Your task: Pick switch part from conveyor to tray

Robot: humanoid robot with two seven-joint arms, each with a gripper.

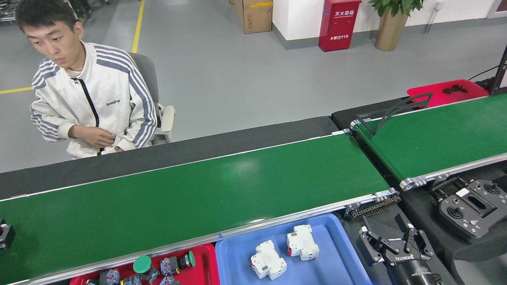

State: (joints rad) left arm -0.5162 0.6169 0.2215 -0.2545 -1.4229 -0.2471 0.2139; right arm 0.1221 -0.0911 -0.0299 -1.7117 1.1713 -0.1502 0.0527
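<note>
The conveyor (198, 198) runs across the head view, and the stretch of belt in view is bare. The switch part on the belt is out of view past the left edge. Only a dark piece of my left gripper (4, 236) shows at that edge, over the belt, too little to read its jaws. A red tray (206, 262) at the bottom holds several switch parts (174, 264), one with a green cap. My right gripper (392, 244) rests open and empty below the conveyor's right end, beside a blue tray (336, 253).
Two white breakers (303, 242) lie in the blue tray. A second green belt (435, 138) with a black bar (396, 109) stands at the right, a black controller (467, 206) below it. A person (91, 103) sits behind the conveyor.
</note>
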